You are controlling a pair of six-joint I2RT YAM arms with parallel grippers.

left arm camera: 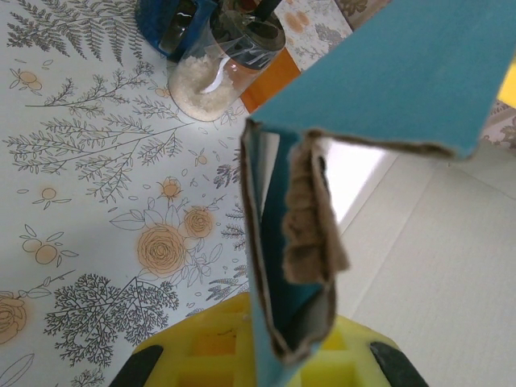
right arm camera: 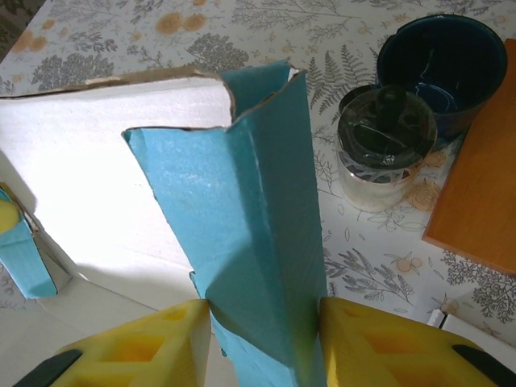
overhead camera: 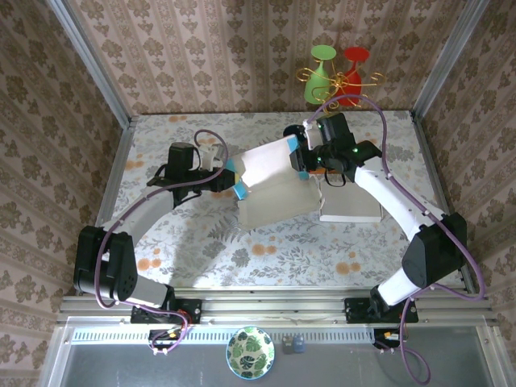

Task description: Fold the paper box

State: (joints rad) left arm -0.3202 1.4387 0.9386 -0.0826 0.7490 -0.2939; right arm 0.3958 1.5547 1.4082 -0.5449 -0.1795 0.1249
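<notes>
The paper box [overhead camera: 270,193], white inside and blue outside, lies half-formed in the middle of the table between both arms. My left gripper [overhead camera: 231,176] holds its left end. In the left wrist view the yellow fingers [left arm camera: 201,351] pinch a doubled blue wall [left arm camera: 270,266] with torn brown edges, gripper [left arm camera: 286,343] shut on it. My right gripper [overhead camera: 300,158] is at the box's far right corner. In the right wrist view a creased blue flap [right arm camera: 242,201] stands upright between the yellow fingers [right arm camera: 145,347], touching both; the gripper [right arm camera: 258,310] is part open around it.
A glass jar of white grains [right arm camera: 385,149], a dark blue bowl [right arm camera: 439,68] and an orange board [right arm camera: 480,193] stand just behind the box. A flat white slab [overhead camera: 351,208] lies under the right arm. Green and red goblets [overhead camera: 339,76] stand at the back.
</notes>
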